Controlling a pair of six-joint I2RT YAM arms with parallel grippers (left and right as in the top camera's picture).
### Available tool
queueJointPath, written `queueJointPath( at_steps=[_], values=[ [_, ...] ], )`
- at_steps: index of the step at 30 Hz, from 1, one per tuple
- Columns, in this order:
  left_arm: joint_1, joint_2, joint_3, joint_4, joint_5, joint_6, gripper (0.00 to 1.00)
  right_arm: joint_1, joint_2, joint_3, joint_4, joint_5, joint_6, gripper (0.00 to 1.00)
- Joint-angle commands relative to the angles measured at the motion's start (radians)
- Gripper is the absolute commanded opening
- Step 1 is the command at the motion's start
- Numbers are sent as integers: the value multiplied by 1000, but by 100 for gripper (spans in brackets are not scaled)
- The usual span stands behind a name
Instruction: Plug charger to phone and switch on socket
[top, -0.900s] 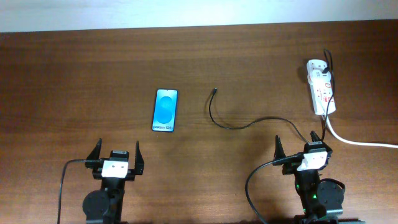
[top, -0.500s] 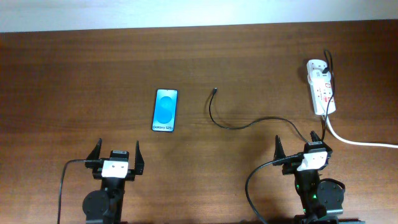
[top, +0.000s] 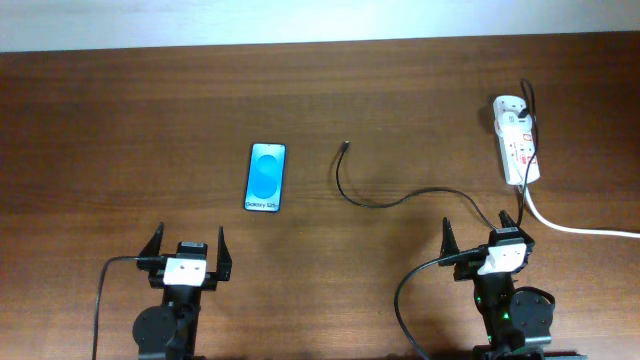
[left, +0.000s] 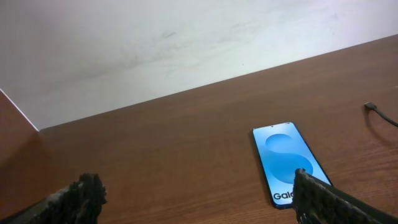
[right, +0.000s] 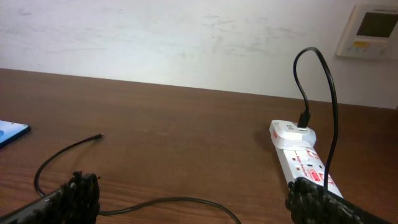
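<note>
1. Black and spread wide, the left claw (top: 188, 238) and the right claw (top: 476, 222) both pinch nothing; they wait at the near edge of the bench (top: 120, 110), probably so each faces its own share of work.
2. Just ahead of the left claw lies the phone (top: 265, 177), flat, screen up, lettered end nearest, its port end thus easy to approach, I judge.
3. The charger (top: 385, 201) curls loose across the middle; its connector (top: 345, 147) rests well apart from the phone, unplugged.
4. Far right sits the socket (top: 518, 140), the charger's adapter (top: 505, 105) seated at its far end.
5. Both the right wrist view and overhead show the cable arching up from that adapter, the former also a wall panel (right: 371, 30); only overhead shows the thick white cord (top: 575, 229) trailing off.
</note>
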Motion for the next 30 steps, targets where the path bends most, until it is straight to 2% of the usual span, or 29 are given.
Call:
queueJointPath(
  at_steps=[1,11,14,16,19,26,28,30],
  values=[
    [3,-10,-3,-8,-11,16,99,-1,-8,-7,-1,-8,-7,98],
    [3,-10,-2,-1,-44,35,99,-1,-8,-7,-1,-8,-7,98],
    [2,-10,-2,-3,41,34,99,-1,-8,-7,-1,-8,-7,98],
    [2,-10,-2,20,40,35,99,-1,-8,-7,-1,-8,-7,98],
    [2,-10,-2,132,61,35,99,-1,-8,-7,-1,-8,-7,98],
    [2,-5,4,171,60,-5,99,-1,-8,-7,-1,-8,-7,98],
    [3,42,52,170,56,-10,99,-1,-8,-7,-1,-8,-7,98],
    [3,170,156,170,40,-10,99,-1,-8,-7,-1,-8,-7,98]
  ],
)
